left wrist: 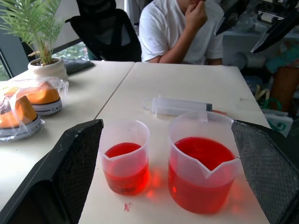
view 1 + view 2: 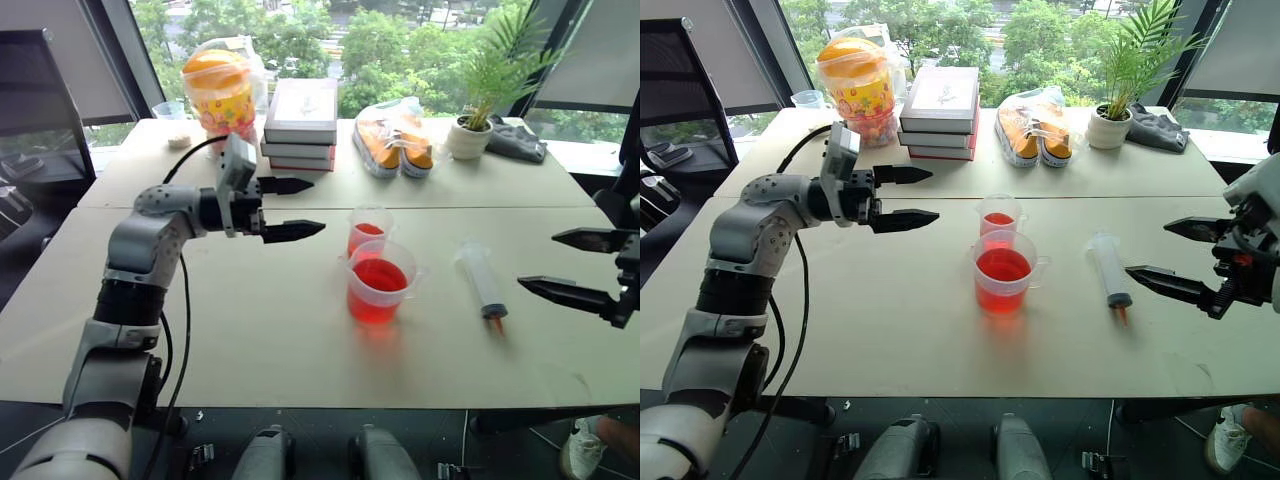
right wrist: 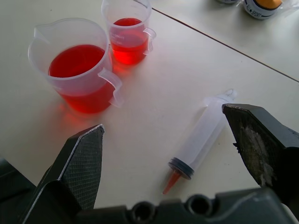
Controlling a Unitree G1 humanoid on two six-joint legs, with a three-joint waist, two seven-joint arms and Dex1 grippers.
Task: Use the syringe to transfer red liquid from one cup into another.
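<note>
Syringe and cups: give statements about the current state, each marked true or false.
1. The syringe lies flat on the table, in neither gripper. True.
2. The right gripper is shut on the syringe. False: it is open, apart from the syringe.
3. Both the larger cup and the smaller cup hold red liquid. True.
4. The syringe's tip rests inside the larger cup. False: it lies on the table, on the robot's right of both cups.
5. The left gripper is open, on the robot's left of the cups. True.
</note>
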